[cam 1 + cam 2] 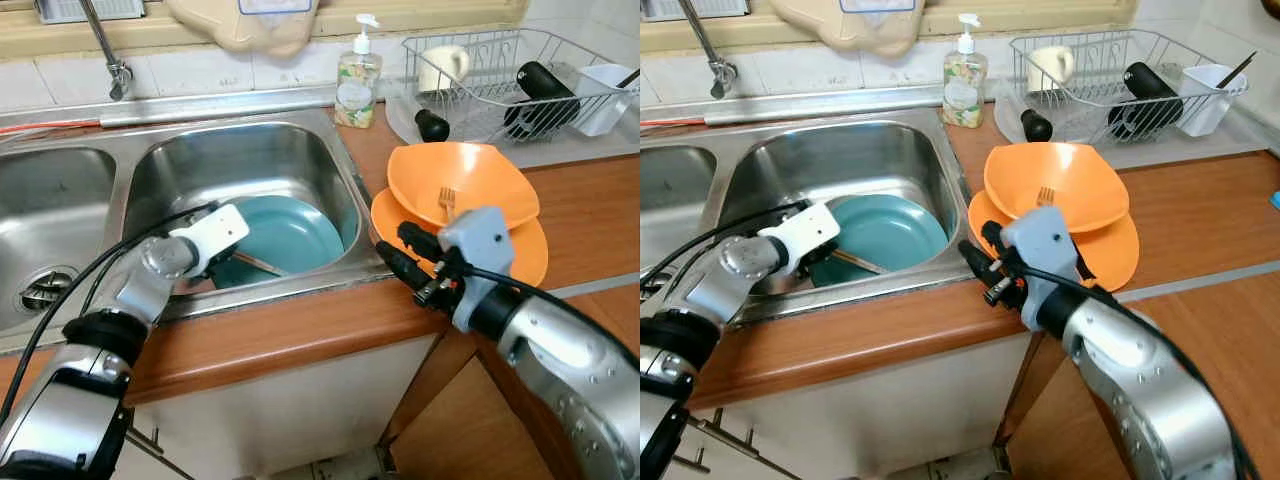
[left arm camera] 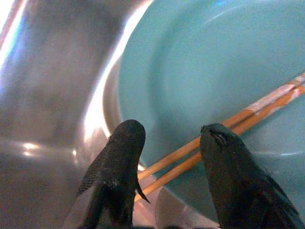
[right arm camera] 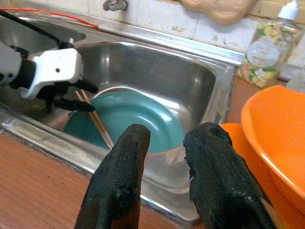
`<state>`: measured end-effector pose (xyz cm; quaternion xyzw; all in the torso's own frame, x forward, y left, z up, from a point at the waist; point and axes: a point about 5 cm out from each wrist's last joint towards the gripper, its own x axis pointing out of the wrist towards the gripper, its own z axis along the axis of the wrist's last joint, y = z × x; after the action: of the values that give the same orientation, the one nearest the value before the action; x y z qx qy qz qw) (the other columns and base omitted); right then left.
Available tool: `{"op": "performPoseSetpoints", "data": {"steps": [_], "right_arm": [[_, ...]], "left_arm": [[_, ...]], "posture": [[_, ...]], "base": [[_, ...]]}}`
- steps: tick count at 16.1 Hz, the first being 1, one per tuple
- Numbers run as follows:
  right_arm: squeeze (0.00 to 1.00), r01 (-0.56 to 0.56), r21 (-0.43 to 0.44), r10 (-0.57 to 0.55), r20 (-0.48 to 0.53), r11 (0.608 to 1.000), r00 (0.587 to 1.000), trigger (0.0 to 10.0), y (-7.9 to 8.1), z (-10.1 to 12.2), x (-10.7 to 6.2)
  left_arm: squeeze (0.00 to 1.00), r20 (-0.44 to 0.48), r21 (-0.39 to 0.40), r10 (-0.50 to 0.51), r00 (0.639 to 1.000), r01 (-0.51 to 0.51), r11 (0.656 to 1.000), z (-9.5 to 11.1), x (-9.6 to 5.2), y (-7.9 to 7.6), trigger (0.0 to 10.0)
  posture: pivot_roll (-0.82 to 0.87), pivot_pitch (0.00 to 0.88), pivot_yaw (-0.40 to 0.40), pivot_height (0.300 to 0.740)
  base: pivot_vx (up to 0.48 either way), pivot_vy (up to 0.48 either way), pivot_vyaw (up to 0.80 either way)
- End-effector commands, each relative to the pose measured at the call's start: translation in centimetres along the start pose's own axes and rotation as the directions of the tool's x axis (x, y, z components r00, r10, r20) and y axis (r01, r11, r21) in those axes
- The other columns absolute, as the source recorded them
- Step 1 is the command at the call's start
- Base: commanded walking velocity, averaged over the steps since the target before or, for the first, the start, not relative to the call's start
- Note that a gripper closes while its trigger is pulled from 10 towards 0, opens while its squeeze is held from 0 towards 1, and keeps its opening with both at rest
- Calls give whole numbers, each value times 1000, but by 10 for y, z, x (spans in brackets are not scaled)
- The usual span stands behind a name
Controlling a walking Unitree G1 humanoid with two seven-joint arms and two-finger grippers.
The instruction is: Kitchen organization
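Left gripper [image 1: 232,262] reaches into sink [image 1: 340,180] over teal plate [image 1: 295,235].

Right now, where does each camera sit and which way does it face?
Left eye: on the head, looking down at the sink, both arms showing.
Right eye: beside it, same scene, orange bowl near centre.
Left wrist: inside the basin, along the open left claw straddling chopsticks on the teal plate.
Right wrist: over the counter edge, along the open right claw, facing the basin.
Shared: the right wrist view also catches the left claw and teal plate.
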<state>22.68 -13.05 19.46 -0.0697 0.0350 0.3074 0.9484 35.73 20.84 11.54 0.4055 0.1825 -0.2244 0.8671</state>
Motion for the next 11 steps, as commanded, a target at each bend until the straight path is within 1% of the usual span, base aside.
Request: {"op": "performPoseSetpoints", "data": {"steps": [1,2,3,4,5,6,7,8,9,10,11], "right_arm": [[0,34,5,-34,44,999,998,10000,-3,3,-3],[0,76,24,-78,59,997,995,10000,-3,-5,-9],[0,103,25,-104,67,994,992,10000,-2,-10,-13],[0,138,34,-140,83,990,987,10000,-2,-14,-18],[67,162,38,-165,97,986,981,10000,-3,-15,-20],[67,178,42,-182,108,983,977,10000,-3,-15,-21],[1000,206,62,-213,141,977,967,10000,-4,-15,-24],[1000,230,66,-238,166,971,957,10000,-4,-16,-26],[1000,242,65,-249,180,968,952,10000,-4,-16,-27],[1000,273,67,-281,214,960,936,10000,-5,-16,-29],[1000,287,70,-295,227,955,928,10000,-6,-15,-30]], "left_arm": [[0,54,-23,61,997,-60,998,5,-4,8,10000],[0,117,-53,105,988,-99,994,11,-6,9,10000],[0,159,-85,136,978,-124,989,15,-8,10,10000],[0,203,-149,204,958,-175,973,19,-11,13,10000],[0,232,-182,233,944,-194,964,22,-14,13,10000],[0,248,-201,251,936,-204,958,23,-15,13,10000],[0,321,-240,256,912,-183,953,29,-19,9,10000],[0,381,-287,254,889,-147,947,34,-24,4,10000],[0,405,-321,253,879,-122,939,36,-26,0,10000],[0,460,-378,231,857,-47,925,40,-33,-9,10000],[0,483,-397,223,847,-16,918,41,-36,-13,10000]], "posture": [[-191,0,31,740],[-188,0,33,740],[-188,0,35,740],[-192,0,38,740],[-192,0,38,740],[-192,0,38,740],[-199,0,43,740],[-199,0,44,740],[-197,0,43,740],[-196,0,41,740],[-196,0,41,740]], "base": [[0,0,0],[0,0,0],[0,0,0],[0,0,0],[0,0,0],[0,0,0],[0,0,0],[0,0,0],[0,0,0],[0,0,0],[0,0,0]]}}
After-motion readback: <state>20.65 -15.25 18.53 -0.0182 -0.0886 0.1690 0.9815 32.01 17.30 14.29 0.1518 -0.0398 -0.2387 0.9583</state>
